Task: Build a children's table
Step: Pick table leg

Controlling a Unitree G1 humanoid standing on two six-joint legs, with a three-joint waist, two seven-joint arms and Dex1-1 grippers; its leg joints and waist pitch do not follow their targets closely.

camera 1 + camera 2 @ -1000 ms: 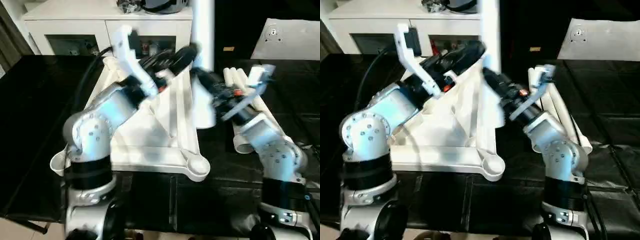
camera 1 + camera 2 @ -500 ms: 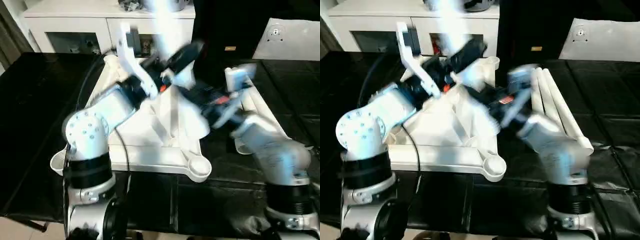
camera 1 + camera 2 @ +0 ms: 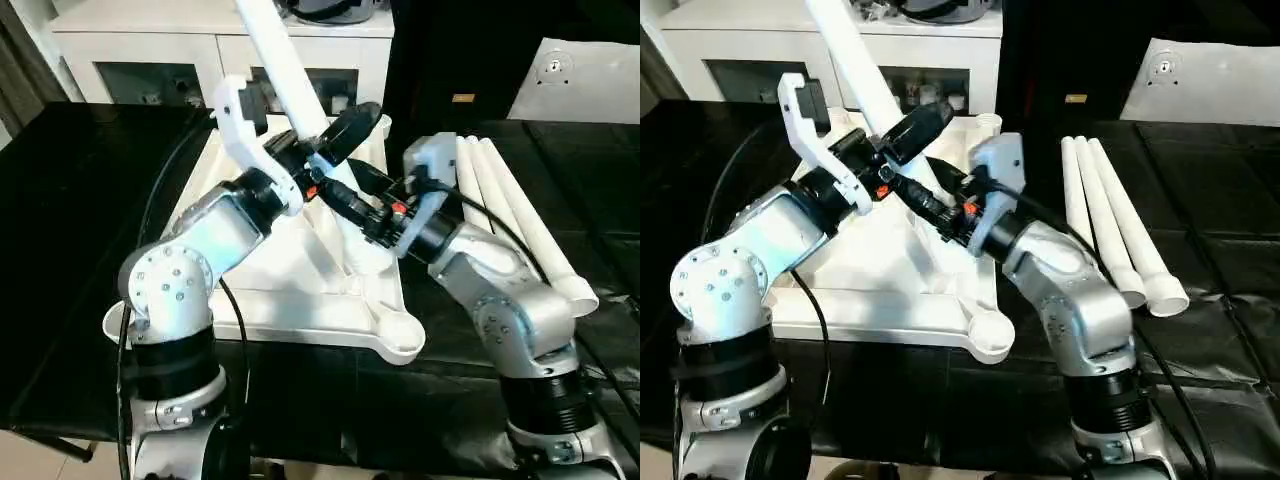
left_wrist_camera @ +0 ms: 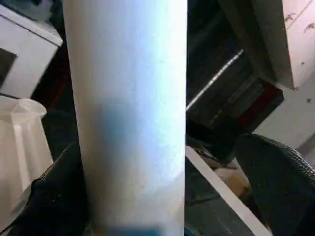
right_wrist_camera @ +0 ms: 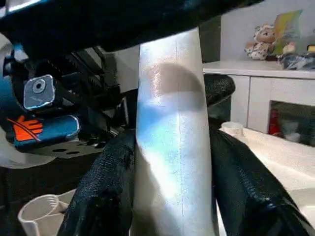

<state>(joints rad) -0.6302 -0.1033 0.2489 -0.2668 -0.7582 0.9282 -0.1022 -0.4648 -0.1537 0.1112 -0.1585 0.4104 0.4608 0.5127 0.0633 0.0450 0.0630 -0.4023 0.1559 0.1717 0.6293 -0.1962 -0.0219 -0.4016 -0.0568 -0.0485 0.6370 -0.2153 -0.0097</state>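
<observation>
Large black-covered desk point(image 3: 60, 250) is carrying everything. White glass-door cabinet point(image 3: 130, 60) is standing at the far left behind it.

White plastic square tabletop point(image 3: 290, 290) is lying upside down on the desk centre-left, ribbed underside up, round corner sockets showing at the near right corner point(image 3: 400, 335) and far right corner point(image 3: 987, 124).

Two silver forearms are reaching in from the near edge, left arm point(image 3: 215, 235) over the tabletop, right arm point(image 3: 490, 270) coming in from the right and angling left across the tabletop's right edge.

Three long white tapered tubular legs point(image 3: 515, 215) are lying side by side on the desk, right of the tabletop, running near to far and touching each other.

Fourth white tubular leg point(image 3: 290, 75) is standing tilted over the tabletop, top leaning far-left, lower end down near the tabletop's right edge; exact seat is hidden behind the hands.

Left hand point(image 3: 325, 150) is sitting around the leg higher up, black fingers point(image 4: 275, 182) spread wide either side, one finger clearly apart from the tube in the left wrist view, so open and not clamping.

Right hand point(image 3: 350, 205) is gripping the same leg lower down, black fingers point(image 5: 106, 191) pressing both sides of the tube in the right wrist view.
</observation>
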